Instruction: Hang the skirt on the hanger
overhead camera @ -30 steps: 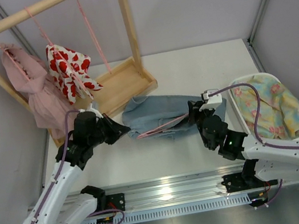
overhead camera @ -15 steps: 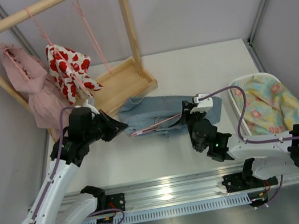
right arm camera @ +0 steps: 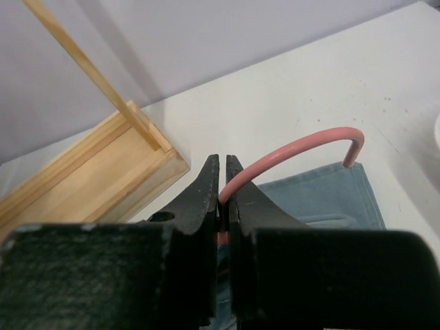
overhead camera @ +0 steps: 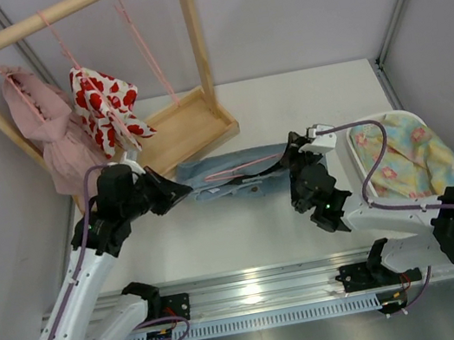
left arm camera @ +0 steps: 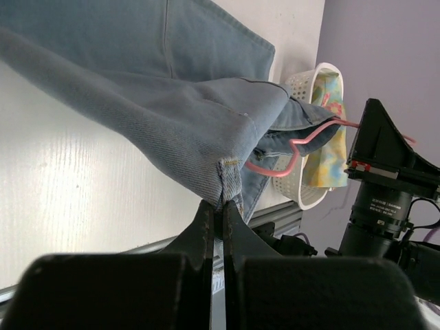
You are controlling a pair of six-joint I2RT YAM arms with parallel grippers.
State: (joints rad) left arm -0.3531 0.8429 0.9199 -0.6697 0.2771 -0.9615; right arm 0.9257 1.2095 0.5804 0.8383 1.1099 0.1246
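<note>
The light blue denim skirt [overhead camera: 228,177] hangs stretched between my two grippers above the table centre. My left gripper [overhead camera: 185,194] is shut on the skirt's left edge, seen pinched at a seam in the left wrist view [left arm camera: 230,180]. My right gripper [overhead camera: 290,161] is shut on the pink wire hanger [overhead camera: 240,168], which lies along the skirt's top. In the right wrist view the hanger's hook [right arm camera: 302,150] curves out from between my jaws, with skirt denim [right arm camera: 330,199] behind. The hanger [left arm camera: 292,148] pokes out of the skirt in the left wrist view.
A wooden clothes rack [overhead camera: 59,15] with its tray base [overhead camera: 189,128] stands at the back left. It holds a pink dress [overhead camera: 50,139], a white red-heart garment [overhead camera: 105,103] and a spare pink hanger [overhead camera: 140,49]. A white basket [overhead camera: 368,182] of floral cloth sits at the right.
Both grippers have lifted the skirt and hanger and moved them towards the back. The skirt now hangs stretched into a narrower band, and the right gripper has moved back.
</note>
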